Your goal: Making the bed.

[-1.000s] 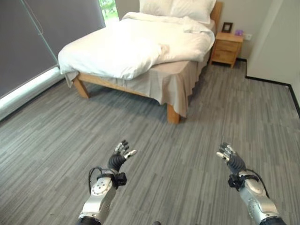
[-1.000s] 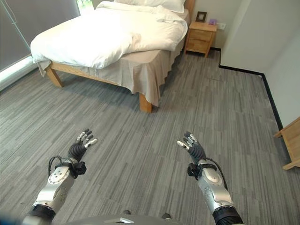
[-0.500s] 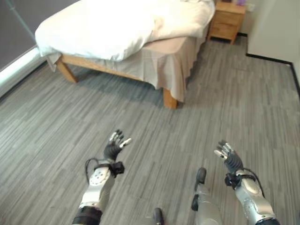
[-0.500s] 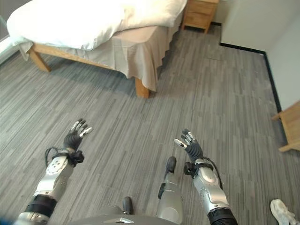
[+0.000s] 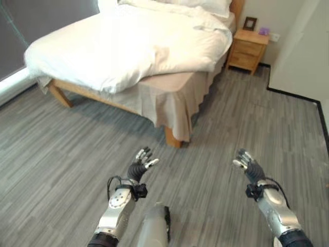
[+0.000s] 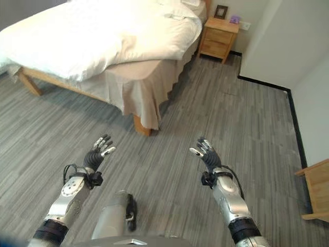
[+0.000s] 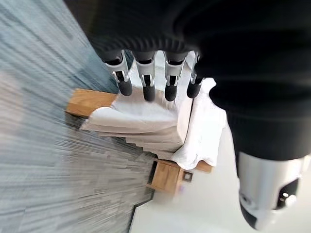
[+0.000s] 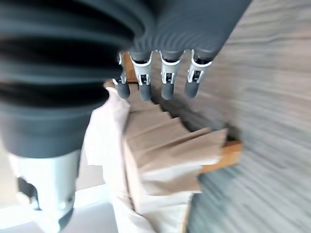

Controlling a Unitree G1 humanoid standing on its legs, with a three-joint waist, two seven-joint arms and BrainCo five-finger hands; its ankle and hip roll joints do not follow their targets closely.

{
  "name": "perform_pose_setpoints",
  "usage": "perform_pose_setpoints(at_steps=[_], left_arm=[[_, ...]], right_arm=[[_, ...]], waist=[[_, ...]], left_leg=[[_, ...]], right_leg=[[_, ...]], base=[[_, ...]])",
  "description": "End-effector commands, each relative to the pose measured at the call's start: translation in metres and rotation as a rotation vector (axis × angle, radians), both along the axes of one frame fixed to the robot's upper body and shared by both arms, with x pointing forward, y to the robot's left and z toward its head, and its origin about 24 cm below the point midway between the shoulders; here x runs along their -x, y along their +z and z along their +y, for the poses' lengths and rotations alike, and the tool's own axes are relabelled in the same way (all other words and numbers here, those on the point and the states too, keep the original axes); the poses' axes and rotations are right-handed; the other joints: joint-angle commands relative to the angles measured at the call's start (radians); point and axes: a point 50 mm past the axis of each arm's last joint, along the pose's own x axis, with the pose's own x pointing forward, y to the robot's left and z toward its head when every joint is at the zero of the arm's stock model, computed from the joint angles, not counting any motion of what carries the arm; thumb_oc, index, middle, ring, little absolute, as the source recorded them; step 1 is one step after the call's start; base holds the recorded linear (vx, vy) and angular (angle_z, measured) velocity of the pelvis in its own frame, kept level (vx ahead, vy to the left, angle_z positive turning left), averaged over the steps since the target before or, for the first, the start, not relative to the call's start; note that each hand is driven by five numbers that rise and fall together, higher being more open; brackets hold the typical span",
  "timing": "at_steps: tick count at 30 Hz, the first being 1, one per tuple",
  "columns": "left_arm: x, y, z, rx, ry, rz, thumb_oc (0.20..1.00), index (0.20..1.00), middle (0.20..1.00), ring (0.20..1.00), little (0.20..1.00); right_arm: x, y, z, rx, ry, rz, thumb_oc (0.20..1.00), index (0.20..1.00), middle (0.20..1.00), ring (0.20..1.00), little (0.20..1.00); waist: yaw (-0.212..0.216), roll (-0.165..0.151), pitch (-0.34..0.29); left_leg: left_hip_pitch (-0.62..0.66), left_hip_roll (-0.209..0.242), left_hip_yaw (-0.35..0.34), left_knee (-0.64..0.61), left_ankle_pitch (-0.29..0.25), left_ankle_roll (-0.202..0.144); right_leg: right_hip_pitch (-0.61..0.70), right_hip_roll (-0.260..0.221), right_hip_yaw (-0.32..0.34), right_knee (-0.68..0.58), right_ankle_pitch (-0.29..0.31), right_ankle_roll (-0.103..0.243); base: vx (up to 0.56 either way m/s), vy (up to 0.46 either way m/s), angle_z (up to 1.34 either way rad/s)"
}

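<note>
The bed (image 5: 128, 46) with its rumpled white duvet (image 5: 113, 56) lies ahead and toward the left, well apart from both released hands, the left robot hand (image 5: 140, 167) nearer than the right robot hand (image 5: 248, 165).

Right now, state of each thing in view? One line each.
Duvet: rumpled, pulled askew, near corner of the mattress left bare.
Bed sheet: exposed at that corner, hanging loose over the bed frame.
Pillows: at the head of the bed.
Nightstand: drawers closed, small frame upright on top.
Left robot hand: open, empty, apart from the bed.
Right robot hand: open, empty, apart from the bed.
</note>
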Motion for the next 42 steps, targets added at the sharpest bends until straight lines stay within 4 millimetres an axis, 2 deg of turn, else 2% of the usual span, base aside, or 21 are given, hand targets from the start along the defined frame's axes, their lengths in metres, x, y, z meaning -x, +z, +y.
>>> perform_pose_setpoints(at_steps=[1,2,3,4,5,7,8,10,12,13,14,15,17,19,20,24,26,28,31,37,42], left_arm=[[-0.015,0.039,0.007,-0.015,0.007,-0.191,1.0,1.0,1.0,1.0,1.0],[-0.01,0.044,0.014,-0.029,0.02,-0.213,1.0,1.0,1.0,1.0,1.0],[-0.008,0.042,0.012,-0.017,0.009,-0.211,1.0,1.0,1.0,1.0,1.0],[-0.008,0.048,0.011,-0.002,-0.012,-0.233,1.0,1.0,1.0,1.0,1.0],[-0.008,0.048,0.011,-0.002,-0.012,-0.233,1.0,1.0,1.0,1.0,1.0],[-0.011,0.055,0.011,0.068,0.007,-0.281,1.0,1.0,1.0,1.0,1.0],[-0.014,0.06,0.013,0.104,0.031,-0.314,1.0,1.0,1.0,1.0,1.0],[-0.014,0.067,0.017,0.175,0.064,-0.358,1.0,1.0,1.0,1.0,1.0],[-0.012,0.074,0.021,0.278,0.069,-0.417,1.0,1.0,1.0,1.0,1.0],[-0.01,0.073,0.023,0.319,0.086,-0.428,1.0,1.0,1.0,1.0,1.0],[-0.013,0.083,0.029,0.325,0.096,-0.495,1.0,1.0,1.0,1.0,1.0],[-0.014,0.091,0.029,0.314,0.107,-0.54,1.0,1.0,1.0,1.0,1.0],[-0.012,0.086,0.033,0.311,0.1,-0.515,1.0,1.0,1.0,1.0,1.0],[-0.012,0.076,0.038,0.325,0.18,-0.488,1.0,1.0,1.0,1.0,1.0],[-0.013,0.063,0.03,0.408,0.194,-0.438,1.0,1.0,1.0,1.0,1.0],[-0.006,0.055,0.031,0.385,0.184,-0.394,1.0,1.0,1.0,1.0,1.0],[0.001,0.049,0.035,0.388,0.188,-0.36,1.0,1.0,1.0,1.0,1.0],[0.005,0.044,0.032,0.389,0.143,-0.322,1.0,1.0,1.0,1.0,1.0],[0.006,0.042,0.034,0.401,0.152,-0.309,1.0,1.0,1.0,1.0,1.0],[0.005,0.041,0.032,0.39,0.128,-0.284,1.0,1.0,1.0,1.0,1.0],[0.004,0.043,0.033,0.373,0.096,-0.277,1.0,1.0,1.0,1.0,1.0]], right_arm=[[-0.036,0.049,-0.005,0.021,-0.001,-0.222,1.0,1.0,1.0,1.0,1.0],[-0.039,0.053,0.002,0.001,0.021,-0.237,1.0,1.0,1.0,1.0,1.0],[-0.038,0.05,0.011,-0.016,0.05,-0.236,1.0,1.0,1.0,1.0,1.0],[-0.036,0.045,0.017,-0.019,0.067,-0.222,1.0,1.0,1.0,1.0,1.0],[-0.036,0.045,0.017,-0.018,0.067,-0.222,1.0,1.0,1.0,1.0,1.0],[-0.035,0.041,0.019,-0.067,0.053,-0.208,1.0,1.0,1.0,1.0,1.0],[-0.035,0.04,0.018,-0.064,0.042,-0.207,1.0,1.0,1.0,1.0,1.0],[-0.033,0.041,0.013,-0.058,0.027,-0.212,1.0,1.0,1.0,1.0,1.0],[-0.025,0.04,-0.003,-0.04,-0.008,-0.215,1.0,1.0,1.0,1.0,1.0],[-0.02,0.042,-0.013,-0.005,-0.021,-0.224,1.0,1.0,1.0,1.0,1.0],[-0.013,0.054,-0.036,0.095,-0.05,-0.272,1.0,1.0,1.0,1.0,1.0],[-0.008,0.068,-0.059,0.175,-0.122,-0.323,1.0,1.0,1.0,1.0,1.0],[-0.004,0.081,-0.073,0.2,-0.126,-0.35,1.0,1.0,1.0,1.0,1.0],[-0.006,0.097,-0.087,0.26,-0.189,-0.414,1.0,1.0,1.0,1.0,1.0],[-0.007,0.134,-0.129,0.464,-0.332,-0.476,1.0,1.0,1.0,1.0,1.0],[-0.024,0.165,-0.141,0.561,-0.321,-0.522,1.0,1.0,1.0,1.0,1.0],[-0.047,0.189,-0.153,0.764,-0.261,-0.461,1.0,1.0,1.0,1.0,1.0],[-0.08,0.222,-0.153,1.048,-0.215,-0.404,1.0,1.0,1.0,1.0,1.0],[-0.102,0.245,-0.145,1.142,-0.219,-0.394,1.0,1.0,1.0,1.0,1.0],[-0.129,0.274,-0.138,1.236,-0.28,-0.348,1.0,1.0,1.0,1.0,1.0],[-0.142,0.292,-0.114,1.314,-0.217,-0.383,1.0,1.0,1.0,1.0,1.0]], waist=[[0.073,0.035,-0.016],[0.093,0.024,-0.029],[0.104,0.014,-0.034],[0.125,-0.01,-0.034],[0.128,-0.009,-0.037],[0.101,0.022,-0.01],[0.08,0.045,0.003],[0.042,0.062,0.012],[0.007,0.053,0.006],[-0.016,0.046,0.004],[-0.052,0.026,0.007],[-0.043,0.0,-0.005],[-0.059,-0.009,-0.008],[-0.065,-0.027,0.01],[-0.07,-0.034,0.01],[-0.05,-0.019,-0.011],[-0.031,-0.022,-0.035],[-0.005,-0.02,-0.045],[0.009,-0.015,-0.043],[0.036,0.0,-0.032],[0.062,0.015,-0.011]], left_leg=[[0.225,0.014,-0.088,-0.351,0.149,-0.065],[0.25,0.0,-0.088,-0.313,0.114,-0.034],[0.259,-0.019,-0.087,-0.292,0.102,-0.008],[0.296,-0.062,-0.083,-0.249,0.038,0.053],[0.292,-0.059,-0.08,-0.248,0.038,0.054],[0.391,-0.052,-0.106,-0.248,-0.015,0.085],[0.435,-0.046,-0.133,-0.256,-0.034,0.097],[0.516,-0.043,-0.188,-0.273,-0.055,0.094],[0.568,-0.053,-0.269,-0.287,-0.064,0.061],[0.592,-0.047,-0.308,-0.294,-0.076,0.042],[0.619,-0.031,-0.367,-0.303,-0.102,0.021],[0.615,-0.015,-0.413,-0.299,-0.099,-0.014],[0.591,0.007,-0.403,-0.244,-0.097,-0.022],[0.527,0.012,-0.354,-0.135,-0.112,-0.045],[0.466,0.06,-0.194,-0.201,-0.083,-0.055],[0.479,0.042,-0.188,-0.33,-0.039,-0.05],[0.511,0.034,-0.205,-0.387,-0.028,-0.052],[0.509,0.035,-0.205,-0.387,-0.028,-0.059],[0.498,0.035,-0.209,-0.387,-0.028,-0.063],[0.462,0.03,-0.231,-0.387,-0.018,-0.067],[0.4,0.021,-0.263,-0.387,0.0,-0.069]], right_leg=[[-0.046,-0.043,0.095,-0.032,0.15,0.047],[-0.038,-0.051,0.111,0.021,0.136,0.059],[-0.049,-0.075,0.105,0.097,0.179,0.081],[-0.146,-0.149,0.123,0.464,0.442,0.175],[-0.152,-0.147,0.127,0.464,0.444,0.174],[-0.269,-0.192,0.136,0.685,0.516,0.172],[-0.354,-0.198,0.133,0.75,0.465,0.149],[-0.432,-0.241,0.119,0.683,0.39,0.122],[-0.464,-0.23,0.177,0.389,0.367,0.109],[-0.442,-0.206,0.22,0.232,0.362,0.118],[-0.434,-0.16,0.36,0.028,0.362,0.165],[-0.385,-0.161,0.347,0.018,0.38,0.17],[-0.357,-0.155,0.343,0.033,0.349,0.154],[-0.32,-0.165,0.27,0.002,0.332,0.124],[-0.264,-0.184,0.137,-0.042,0.315,0.111],[-0.26,-0.157,0.104,-0.042,0.291,0.109],[-0.26,-0.141,0.101,-0.042,0.285,0.102],[-0.268,-0.137,0.103,-0.042,0.286,0.102],[-0.279,-0.135,0.105,-0.042,0.285,0.1],[-0.309,-0.138,0.089,-0.042,0.29,0.101],[-0.361,-0.142,0.073,-0.042,0.3,0.101]], base=[[0.7,0.029,-0.41],[0.65,0.052,-0.98],[0.8,0.172,-0.9],[0.54,0.164,-0.45],[0.59,0.203,0.32],[0.5,0.139,0.33],[0.6,0.07,0.21],[0.57,-0.071,0.44],[0.62,-0.27,1.66],[0.81,-0.429,2.1],[0.83,-0.518,2.35],[0.63,-0.419,2.34],[0.36,-0.278,2.58],[0.29,-0.314,1.77],[0.12,-0.225,2.25],[0.13,-0.106,1.85],[0.18,-0.063,-0.39],[0.11,-0.017,-0.21],[0.04,-0.008,-0.36],[-0.01,-0.001,0.0],[-0.03,0.002,0.18]])
